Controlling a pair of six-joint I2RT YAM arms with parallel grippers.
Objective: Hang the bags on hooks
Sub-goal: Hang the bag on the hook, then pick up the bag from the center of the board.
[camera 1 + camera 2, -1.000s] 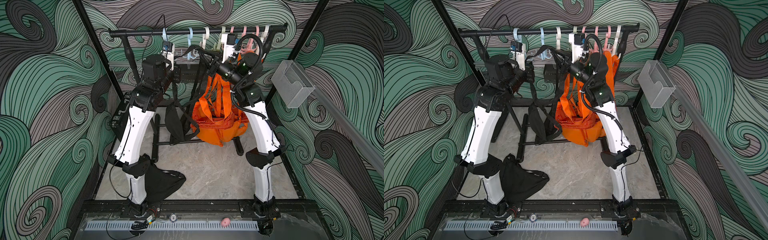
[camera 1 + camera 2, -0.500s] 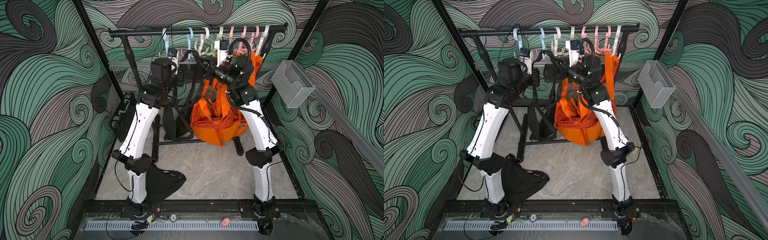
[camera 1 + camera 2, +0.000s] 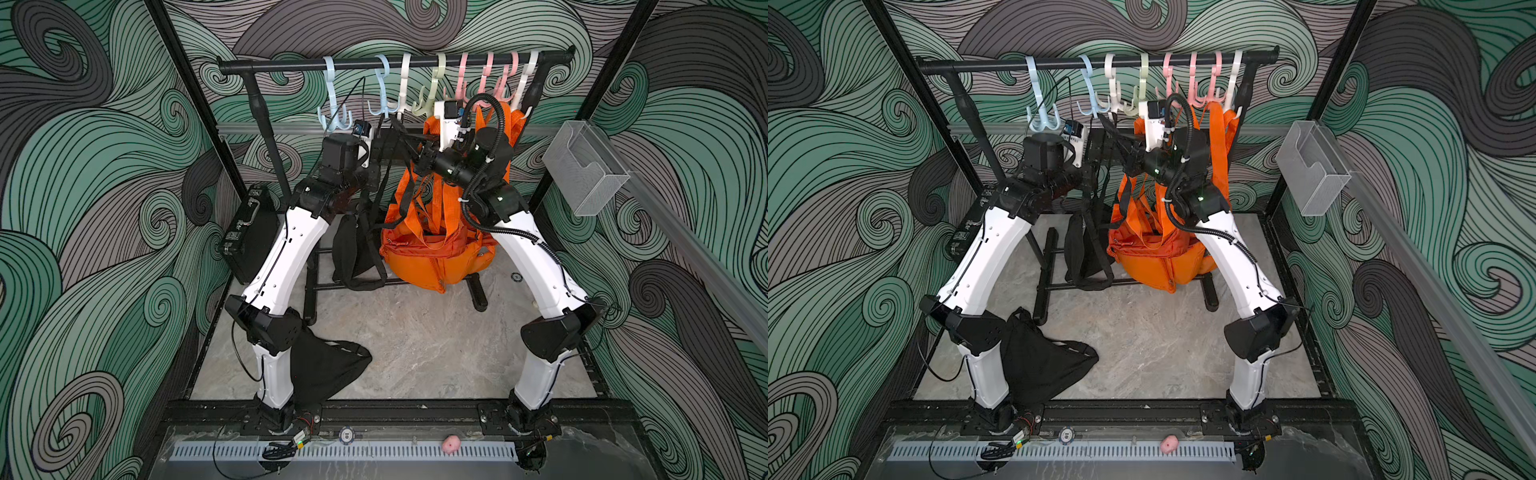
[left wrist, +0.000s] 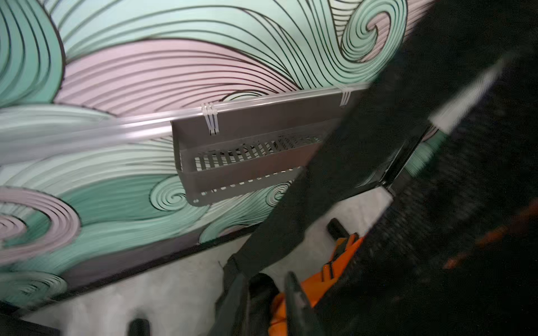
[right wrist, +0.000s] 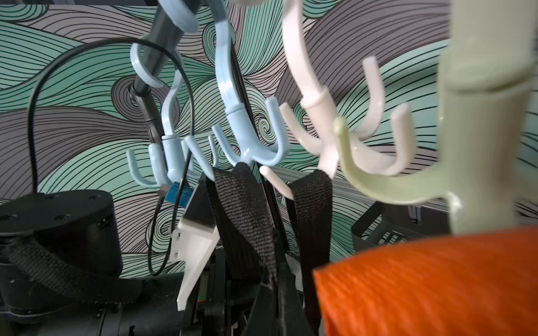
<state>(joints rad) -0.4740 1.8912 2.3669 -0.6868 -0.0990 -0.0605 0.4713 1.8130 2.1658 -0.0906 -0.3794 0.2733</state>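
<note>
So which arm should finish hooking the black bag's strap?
Right, probably: the right gripper is shut on the black strap just under the blue hook. The left gripper looks open, holding nothing I can see.

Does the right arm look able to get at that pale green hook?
Probably yes: the right gripper is just below the green hook with open air between, though it looks shut on a black strap and the orange bag hangs close.
</note>
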